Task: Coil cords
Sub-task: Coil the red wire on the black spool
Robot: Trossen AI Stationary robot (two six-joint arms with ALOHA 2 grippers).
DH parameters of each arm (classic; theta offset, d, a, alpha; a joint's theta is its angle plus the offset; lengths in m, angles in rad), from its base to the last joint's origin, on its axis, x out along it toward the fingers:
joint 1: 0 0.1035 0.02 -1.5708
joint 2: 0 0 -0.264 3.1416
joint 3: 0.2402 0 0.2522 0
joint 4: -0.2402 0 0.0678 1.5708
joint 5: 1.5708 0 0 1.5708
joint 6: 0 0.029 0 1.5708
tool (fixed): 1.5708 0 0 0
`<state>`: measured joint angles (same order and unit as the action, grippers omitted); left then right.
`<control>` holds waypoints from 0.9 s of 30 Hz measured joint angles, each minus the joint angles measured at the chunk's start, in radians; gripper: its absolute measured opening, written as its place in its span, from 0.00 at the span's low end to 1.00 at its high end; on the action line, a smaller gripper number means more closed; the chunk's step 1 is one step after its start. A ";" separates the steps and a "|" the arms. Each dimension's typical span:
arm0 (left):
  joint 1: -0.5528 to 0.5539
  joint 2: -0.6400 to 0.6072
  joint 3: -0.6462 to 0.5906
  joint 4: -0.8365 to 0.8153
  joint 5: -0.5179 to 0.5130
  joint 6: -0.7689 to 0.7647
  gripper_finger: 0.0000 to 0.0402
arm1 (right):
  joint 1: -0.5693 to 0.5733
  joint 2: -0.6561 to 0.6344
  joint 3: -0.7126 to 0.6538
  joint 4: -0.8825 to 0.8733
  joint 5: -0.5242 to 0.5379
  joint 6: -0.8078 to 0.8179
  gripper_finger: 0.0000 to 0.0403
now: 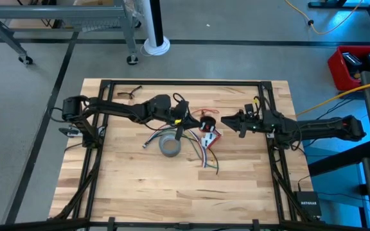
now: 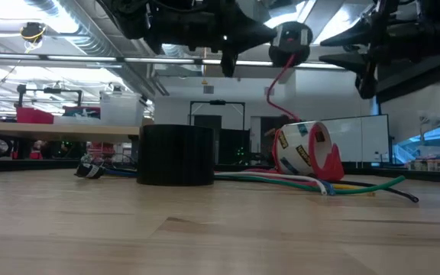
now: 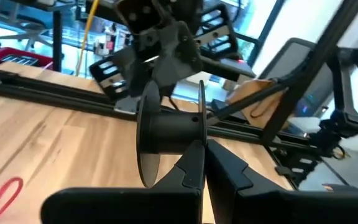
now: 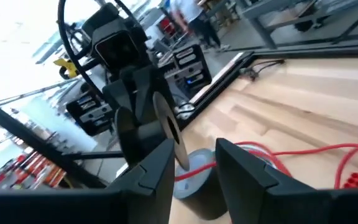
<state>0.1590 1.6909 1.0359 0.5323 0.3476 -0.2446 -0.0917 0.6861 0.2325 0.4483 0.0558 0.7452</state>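
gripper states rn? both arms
Left pincer: shut on the black spool, held above the table.
Right pincer: open, holding nothing, facing the spool over the red wire.

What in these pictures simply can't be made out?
- Low view: where the red wire joins the black spool; the spool's flange hides it.
- Low view: part of the coloured wires, behind the grey tape roll.
- Right wrist view: most of the grey tape roll, behind the right gripper.
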 joint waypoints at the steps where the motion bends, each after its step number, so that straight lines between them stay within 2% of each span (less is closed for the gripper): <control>1: -0.004 0.000 0.000 0.002 0.001 0.005 0.00 | 0.000 0.014 0.000 0.019 -0.017 0.000 0.30; 13: -0.023 0.000 0.000 0.002 0.002 0.010 0.00 | 0.000 0.150 0.000 0.163 -0.172 0.000 0.30; 27: -0.023 0.000 0.000 0.003 0.002 0.009 0.00 | 0.000 0.270 0.000 0.315 -0.180 0.000 0.30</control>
<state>0.1364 1.6909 1.0359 0.5350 0.3492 -0.2352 -0.0917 0.9564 0.2325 0.7636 -0.1246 0.7456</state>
